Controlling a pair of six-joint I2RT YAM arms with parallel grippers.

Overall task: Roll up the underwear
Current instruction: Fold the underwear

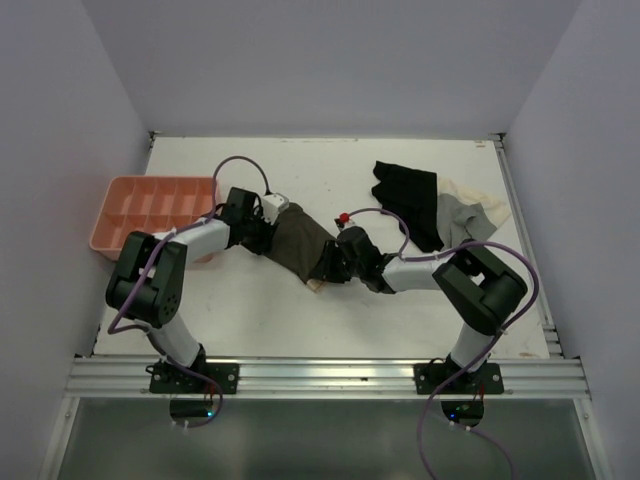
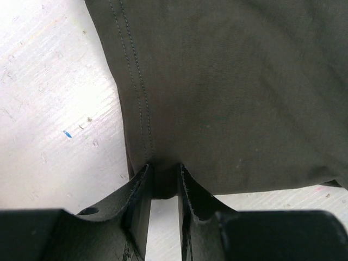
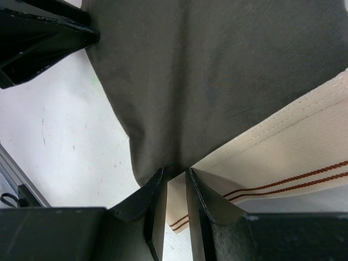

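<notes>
The underwear point(image 1: 298, 243) lies near the middle of the tabletop point(image 1: 300, 315), spread as a dark brown band that runs slantwise from the upper left, toward the far edge, down to the lower right, toward the near edge. The left hand point(image 1: 268, 232) is at its upper-left end and the right hand point(image 1: 333, 262) at its lower-right end, so the garment spans the gap between them. In the left wrist view the two fingers point(image 2: 140, 190) stand close together with the brown edge gathered between their tips, so this hand is clenched on the underwear; a double line of stitching point(image 2: 133, 81) runs up the cloth just left of the grip, and bare white tabletop shows to the left of the cloth. In the right wrist view the fingers point(image 3: 155, 201) are likewise close together and pinch a corner of the brown cloth, so the right hand too is grasping the underwear. Just right of that grip the pale waistband point(image 3: 293, 141), with two thin reddish-brown stripes, lies flat against the brown fabric. A pink tray point(image 1: 112, 215) with compartments sits at the left edge of the tabletop. Toward the far right corner lie a black garment point(image 1: 408, 200) and, touching it on the right, a grey-and-cream garment point(image 1: 468, 215), both well apart from the underwear.
</notes>
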